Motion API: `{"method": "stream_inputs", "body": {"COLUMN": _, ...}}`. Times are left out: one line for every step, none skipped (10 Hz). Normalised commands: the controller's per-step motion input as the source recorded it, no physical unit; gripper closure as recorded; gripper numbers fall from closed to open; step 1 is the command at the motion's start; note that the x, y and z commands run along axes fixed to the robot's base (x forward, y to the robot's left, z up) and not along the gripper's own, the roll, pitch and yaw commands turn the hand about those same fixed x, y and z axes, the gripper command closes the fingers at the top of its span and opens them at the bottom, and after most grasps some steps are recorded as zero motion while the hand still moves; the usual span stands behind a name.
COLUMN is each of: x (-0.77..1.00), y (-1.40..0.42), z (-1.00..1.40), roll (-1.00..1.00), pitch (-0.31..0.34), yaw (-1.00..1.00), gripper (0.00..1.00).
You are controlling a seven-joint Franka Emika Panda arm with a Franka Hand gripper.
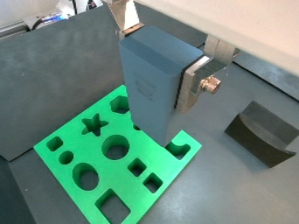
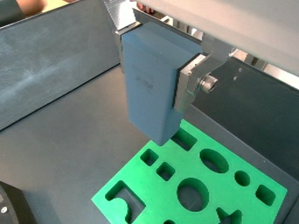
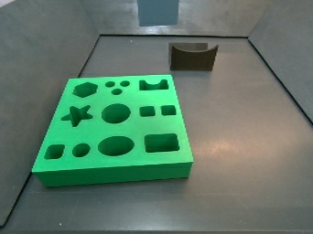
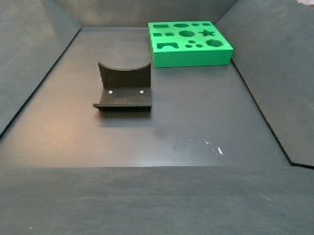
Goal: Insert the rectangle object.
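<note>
My gripper (image 1: 158, 61) is shut on the rectangle object (image 1: 149, 83), a smooth grey-blue block held upright between the silver fingers (image 1: 193, 83). Both wrist views show this grip (image 2: 158, 61). The block (image 2: 146, 96) hangs in the air above the edge of the green board (image 1: 59, 153), clear of it. The board (image 3: 55, 137) lies flat with several shaped holes, including a rectangular hole (image 3: 160, 143). In a side view only the block's lower end (image 3: 158, 11) shows, at the back beyond the board. The gripper is out of view in both side views.
A dark brown block with a curved notch (image 3: 192, 57) stands on the dark floor behind the board; it also shows in a side view (image 4: 123, 87) and a wrist view (image 1: 263, 131). Dark walls (image 3: 281, 55) enclose the floor. The board (image 4: 190, 55) sits near a wall.
</note>
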Motion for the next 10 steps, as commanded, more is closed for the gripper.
{"method": "stream_inputs", "body": {"x": -0.37, "y": -0.22, "z": -0.93, "roll": -0.06, "pitch": 0.107, "yaw": -0.12, "gripper": 1.0}}
{"method": "stream_inputs", "body": {"x": -0.19, "y": -0.69, "z": -1.0, "roll": 0.02, "pitch": 0.006, "yaw": 0.0, "gripper": 1.0}}
{"method": "stream_inputs", "body": {"x": -0.09, "y": -0.64, "z": -1.0, "roll": 0.05, "pitch": 0.0, "yaw": 0.0, "gripper": 1.0}}
{"method": "stream_inputs", "body": {"x": -0.04, "y": -0.69, "z": -1.0, "roll": 0.06, "pitch": 0.0, "yaw": 0.0, "gripper": 1.0}}
{"method": "stream_inputs", "body": {"x": 0.0, "y": -0.67, "z": -1.0, "roll": 0.05, "pitch": 0.0, "yaw": 0.01, "gripper": 1.0}}
{"method": "stream_inputs", "body": {"x": 0.15, "y": -0.38, "z": -1.0, "roll": 0.05, "pitch": -0.009, "yaw": 0.05, "gripper": 1.0}}
{"method": "stream_inputs", "body": {"x": 0.24, "y": -0.36, "z": -1.0, "roll": 0.01, "pitch": -0.01, "yaw": 0.0, "gripper": 1.0}}
{"method": "stream_inputs", "body": {"x": 0.19, "y": -0.05, "z": -1.0, "roll": 0.07, "pitch": 0.0, "yaw": 0.0, "gripper": 1.0}}
{"method": "stream_inputs", "body": {"x": 0.09, "y": -0.02, "z": -0.99, "roll": 0.16, "pitch": 0.0, "yaw": 0.05, "gripper": 1.0}}
{"method": "stream_inputs", "body": {"x": 0.12, "y": -0.08, "z": -0.92, "roll": 0.19, "pitch": 0.0, "yaw": 0.04, "gripper": 1.0}}
